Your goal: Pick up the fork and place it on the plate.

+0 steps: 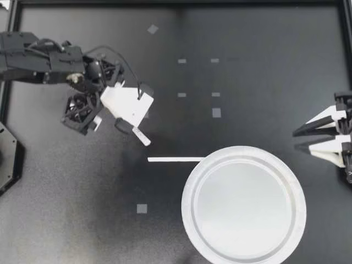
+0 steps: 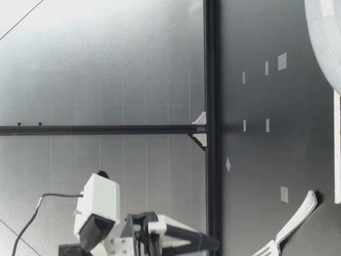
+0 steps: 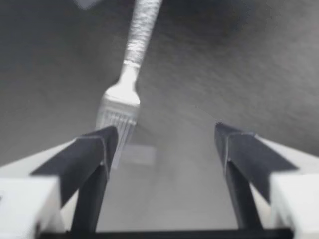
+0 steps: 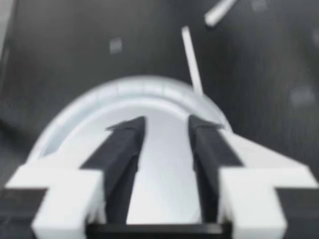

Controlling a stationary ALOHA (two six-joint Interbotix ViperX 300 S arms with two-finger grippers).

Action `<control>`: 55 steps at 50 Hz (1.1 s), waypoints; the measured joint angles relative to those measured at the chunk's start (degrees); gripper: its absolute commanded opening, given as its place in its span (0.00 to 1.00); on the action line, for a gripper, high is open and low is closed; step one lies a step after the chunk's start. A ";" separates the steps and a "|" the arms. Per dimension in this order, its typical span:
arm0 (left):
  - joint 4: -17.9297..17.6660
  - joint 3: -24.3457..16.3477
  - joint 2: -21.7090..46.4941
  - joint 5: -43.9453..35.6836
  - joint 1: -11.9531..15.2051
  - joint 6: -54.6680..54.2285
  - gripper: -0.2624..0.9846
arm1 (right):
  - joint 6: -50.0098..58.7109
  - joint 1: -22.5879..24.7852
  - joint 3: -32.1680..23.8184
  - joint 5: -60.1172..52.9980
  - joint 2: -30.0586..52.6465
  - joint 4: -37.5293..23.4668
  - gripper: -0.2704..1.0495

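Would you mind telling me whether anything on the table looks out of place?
A thin white stick lies on the table with one end at the plate rim; it looks stray, unlike the fork. Nothing else stands out.

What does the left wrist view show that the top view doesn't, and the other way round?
Left wrist view only: the tines of the silver metal fork, just ahead of one finger of my open left gripper; they are hidden from above. Top view only: the round white plate, the thin white stick whose end reaches the plate's rim, and my open right gripper. Both: the fork's handle and the dark table.
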 measured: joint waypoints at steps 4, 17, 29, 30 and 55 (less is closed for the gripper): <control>-2.11 0.44 1.32 -2.72 0.88 2.02 0.72 | 1.23 0.00 0.97 0.35 -0.09 0.00 0.56; -8.44 0.88 7.47 -8.09 1.67 6.59 0.71 | 1.41 0.00 2.55 -2.11 -0.18 0.00 0.56; -8.70 3.52 7.82 -12.13 4.13 8.44 0.71 | 1.49 0.00 2.64 -2.37 -0.26 0.00 0.56; -8.70 3.96 7.82 -12.83 4.39 8.70 0.71 | 1.58 0.00 2.64 -2.37 -0.26 0.00 0.56; -9.05 6.33 9.23 -18.63 6.24 9.84 0.69 | 2.64 0.00 2.90 -3.25 -0.26 0.00 0.56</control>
